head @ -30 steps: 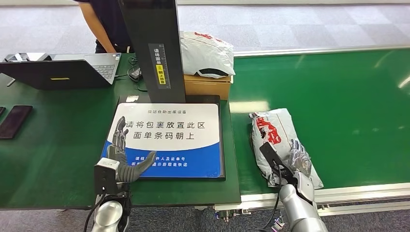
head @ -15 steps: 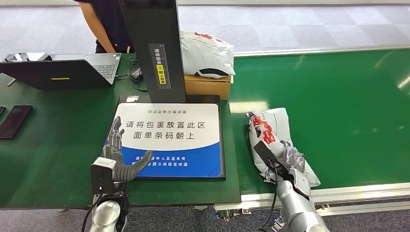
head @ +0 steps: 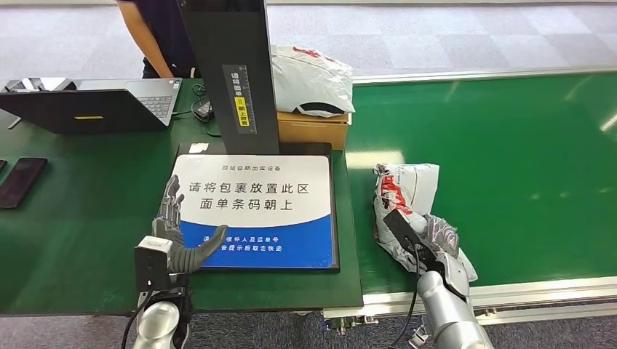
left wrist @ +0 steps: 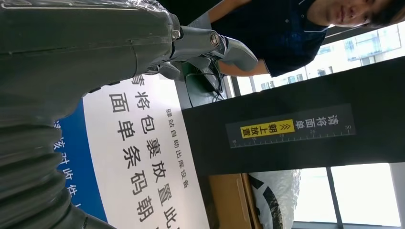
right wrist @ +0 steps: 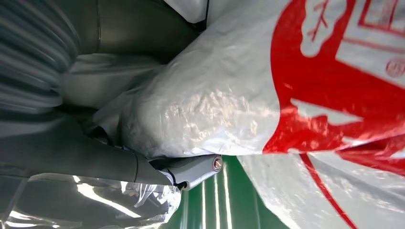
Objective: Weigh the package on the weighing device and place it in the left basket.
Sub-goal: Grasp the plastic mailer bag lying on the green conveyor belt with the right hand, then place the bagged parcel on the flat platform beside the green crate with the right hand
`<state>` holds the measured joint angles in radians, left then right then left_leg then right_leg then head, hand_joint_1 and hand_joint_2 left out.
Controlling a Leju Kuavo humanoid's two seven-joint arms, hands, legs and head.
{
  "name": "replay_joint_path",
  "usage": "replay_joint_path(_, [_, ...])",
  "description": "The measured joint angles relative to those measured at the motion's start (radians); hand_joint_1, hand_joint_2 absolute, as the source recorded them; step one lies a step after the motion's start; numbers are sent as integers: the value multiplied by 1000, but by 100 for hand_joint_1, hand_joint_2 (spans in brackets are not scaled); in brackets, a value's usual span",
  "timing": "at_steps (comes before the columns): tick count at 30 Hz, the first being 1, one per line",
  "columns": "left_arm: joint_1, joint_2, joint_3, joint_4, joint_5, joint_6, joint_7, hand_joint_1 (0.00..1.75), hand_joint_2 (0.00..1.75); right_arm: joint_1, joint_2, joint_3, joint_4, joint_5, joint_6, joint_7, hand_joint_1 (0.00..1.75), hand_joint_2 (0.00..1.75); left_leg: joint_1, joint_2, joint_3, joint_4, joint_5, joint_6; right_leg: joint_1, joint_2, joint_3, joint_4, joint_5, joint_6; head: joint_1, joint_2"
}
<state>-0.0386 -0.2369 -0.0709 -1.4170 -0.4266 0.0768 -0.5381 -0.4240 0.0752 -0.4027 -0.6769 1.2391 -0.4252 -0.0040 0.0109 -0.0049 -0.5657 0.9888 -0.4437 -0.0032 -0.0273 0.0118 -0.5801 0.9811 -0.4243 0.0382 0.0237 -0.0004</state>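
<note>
You've got the right hand (head: 441,246) closed round the near end of the crinkled grey-white plastic mailer package w/ red print (head: 407,196); in the right wrist view a finger (right wrist: 191,171) is pressed under the bag's bulge and the plastic (right wrist: 296,95) is bunched against the palm. The package sits on the green conveyor belt (head: 524,145), just right of the weighing device, a flat black platform w/ a white-and-blue printed instruction panel (head: 255,211); its far end is crumpled and looks tilted up off the belt, though you can't tell if the near end is clear of it. Your left hand (head: 178,236) holds nothing, fingers spread and fairly straight, over the platform's front-left corner; can't tell whether it touches the panel. A tall black post w/ a yellow label (head: 236,73) stands at the back of the platform. Behind it, a brown cardboard box (head: 313,129) carries a second grey plastic parcel (head: 309,76). On the dark green table (head: 73,218) to the left: an open laptop (head: 94,105) and a black phone (head: 22,182). A person in a dark shirt (head: 156,36) stands at the far side.
</note>
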Motion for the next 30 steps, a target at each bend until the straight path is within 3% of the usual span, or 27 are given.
replay_joint_path(11, [6,-1,16,-20,-10,11,10,0,175,118,40,97,-294,81,-112,43,162,175,0,-1,-7,0,0,0,0,-1,-7,0,-1,0,0,0])
replay_joint_path(19, [7,-1,23,-20,-11,12,-1,0,175,223,60,170,-516,81,-198,19,163,175,0,-1,-9,0,-1,-1,0,-1,-9,0,-2,0,0,0])
replay_joint_path(24, [7,-1,23,-20,-10,14,-13,0,175,288,63,209,-634,51,-248,-19,164,175,0,-1,-10,0,-1,-1,0,-1,-10,0,-2,0,0,0])
replay_joint_path(30, [7,-1,23,-16,-5,25,-28,0,175,333,63,285,-741,-57,-253,-124,163,175,0,-1,-10,0,-1,-1,0,-1,-10,0,-2,0,0,0])
